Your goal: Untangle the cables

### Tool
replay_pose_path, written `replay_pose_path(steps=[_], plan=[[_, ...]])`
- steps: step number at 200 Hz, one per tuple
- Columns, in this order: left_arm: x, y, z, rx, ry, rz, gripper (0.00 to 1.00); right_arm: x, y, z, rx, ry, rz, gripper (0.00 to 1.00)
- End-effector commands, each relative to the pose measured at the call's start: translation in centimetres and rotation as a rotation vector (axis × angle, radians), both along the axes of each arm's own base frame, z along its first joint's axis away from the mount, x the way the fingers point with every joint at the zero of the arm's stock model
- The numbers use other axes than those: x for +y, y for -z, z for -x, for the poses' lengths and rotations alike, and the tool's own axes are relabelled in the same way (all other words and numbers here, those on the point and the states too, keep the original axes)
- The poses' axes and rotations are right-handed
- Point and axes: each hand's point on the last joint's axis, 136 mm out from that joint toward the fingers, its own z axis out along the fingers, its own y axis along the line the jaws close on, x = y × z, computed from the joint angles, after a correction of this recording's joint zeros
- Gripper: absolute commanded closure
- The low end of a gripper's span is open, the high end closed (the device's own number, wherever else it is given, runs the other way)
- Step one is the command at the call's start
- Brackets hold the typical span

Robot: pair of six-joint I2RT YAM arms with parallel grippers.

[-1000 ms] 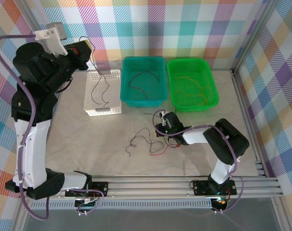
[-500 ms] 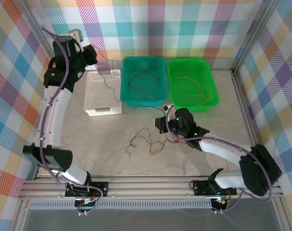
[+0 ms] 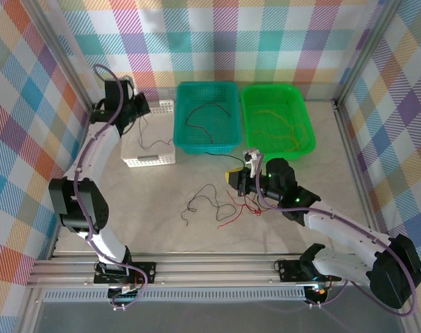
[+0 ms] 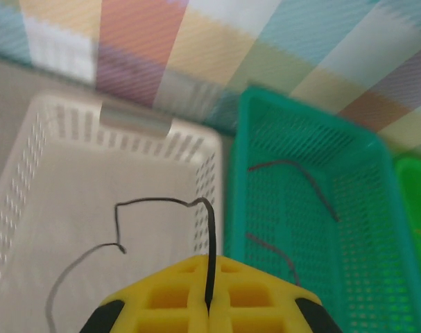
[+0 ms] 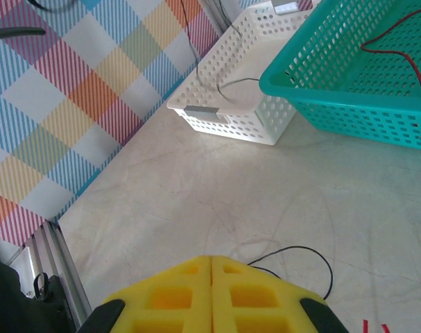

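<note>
Left gripper is clenched on a black wire. In the left wrist view the strand leaves the shut pads at 12 o'clock, then bends over to 9 and trails down into the white basket. The jaws sit above the basket's far end, so the wire's free length already lies inside, long axis roughly 12–6 along the basket floor. My read is that letting go here would drop it cleanly.

Right gripper is closed. I can't tell whether it pinches anything, as no strand shows between the pads in the right wrist view. The remaining cables lie on the table at about 8 o'clock from those jaws. Their black loops run 3–9, with a red wire just below the jaws at 6. The right arm is far nearer to them than the left. Dark strands sit in the teal basket, and orange or yellow ones in the green basket.

Versus a second ago, the left arm has unfolded from a high, tucked pose and swung its gripper over the white basket. The right arm has stretched out with its elbow swung toward 4, while its gripper has risen well up over nearly the same spot. The red wire now looks drawn up closer to it.
</note>
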Motion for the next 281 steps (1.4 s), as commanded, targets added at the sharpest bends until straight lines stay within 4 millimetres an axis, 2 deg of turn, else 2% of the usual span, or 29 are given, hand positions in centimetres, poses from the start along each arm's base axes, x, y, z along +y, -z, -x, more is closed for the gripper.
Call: replay_pose_path(steps=[1,12,20,23,34,42,51,66,73,76,94,112,130,138,146,169,179,182,194,221,241,259,281], plan=[[-0.2,1.7,-0.3,-0.002,-0.007,0.043,1.00,0.7,-0.7,0.4,-0.016,-0.040,-0.007,1.00],[-0.4,3.9,-0.4,0.052,0.001,0.041,1.00,0.9,-1.1,0.3,-0.014,-0.044,-0.013,1.00],[-0.5,4.8,-0.5,0.079,0.008,0.039,1.00,0.9,-1.4,0.3,-0.014,-0.044,-0.020,1.00],[-0.5,5.0,-0.5,0.089,0.011,0.039,0.97,0.9,-1.7,0.3,-0.017,-0.043,-0.023,1.00],[-1.0,4.6,-0.5,0.085,0.028,0.066,0.69,0.8,-2.6,0.3,-0.024,-0.035,-0.039,1.00],[-1.4,3.7,-0.4,0.064,0.043,0.094,0.50,0.7,-3.3,0.1,-0.026,-0.018,-0.046,1.00],[-2.0,2.1,-0.1,0.036,0.061,0.127,0.37,0.4,-4.1,-0.4,-0.028,0.012,-0.043,1.00],[-2.9,-1.1,0.5,-0.019,0.093,0.165,0.23,0.2,-5.4,-0.9,-0.030,0.041,-0.035,1.00],[-3.2,-2.5,1.0,-0.036,0.103,0.170,0.04,0.2,-5.8,-1.0,-0.026,0.050,-0.035,1.00],[-3.3,-3.1,1.2,-0.043,0.108,0.174,0.01,0.2,-6.1,-1.2,-0.024,0.057,-0.036,1.00],[-4.3,-6.3,3.2,-0.072,0.145,0.212,0.00,0.2,-7.1,-1.7,-0.005,0.081,-0.043,1.00],[-5.3,-8.4,6.1,-0.096,0.160,0.261,0.00,0.0,-7.8,-2.6,0.024,0.132,-0.041,1.00],[-8.1,-10.5,10.3,-0.165,0.242,0.334,0.00,0.0,-8.8,-3.4,0.029,0.165,-0.039,1.00],[-9.7,-10.9,12.5,-0.191,0.295,0.363,0.00,0.3,-9.3,-3.6,0.024,0.160,-0.042,1.00],[-11.6,-12.3,14.7,-0.259,0.372,0.390,0.00,0.5,-9.6,-3.9,0.026,0.161,-0.040,1.00],[-16.1,-11.4,20.2,-0.269,0.531,0.434,0.00,0.9,-10.5,-4.4,0.028,0.161,-0.043,1.00],[-17.3,-10.5,21.8,-0.249,0.569,0.463,0.00,1.0,-10.7,-4.5,0.028,0.160,-0.046,1.00],[-17.7,-9.7,22.1,-0.228,0.582,0.471,0.00,1.1,-10.7,-4.5,0.028,0.157,-0.047,1.00],[-19.0,-8.2,23.5,-0.182,0.621,0.491,0.00,1.2,-10.8,-4.5,0.030,0.156,-0.048,1.00],[-22.2,-5.9,26.9,-0.135,0.727,0.455,0.00,1.2,-10.4,-4.6,0.042,0.163,-0.042,1.00],[-24.4,-4.2,28.2,-0.102,0.773,0.427,0.00,1.2,-10.4,-4.6,0.049,0.161,-0.054,1.00],[-25.9,-2.9,28.5,-0.081,0.785,0.361,0.00,1.5,-10.8,-4.3,0.057,0.142,-0.068,1.00],[-26.3,-2.7,28.0,-0.089,0.751,0.359,0.00,1.5,-10.7,-4.0,0.067,0.136,-0.070,1.00]])
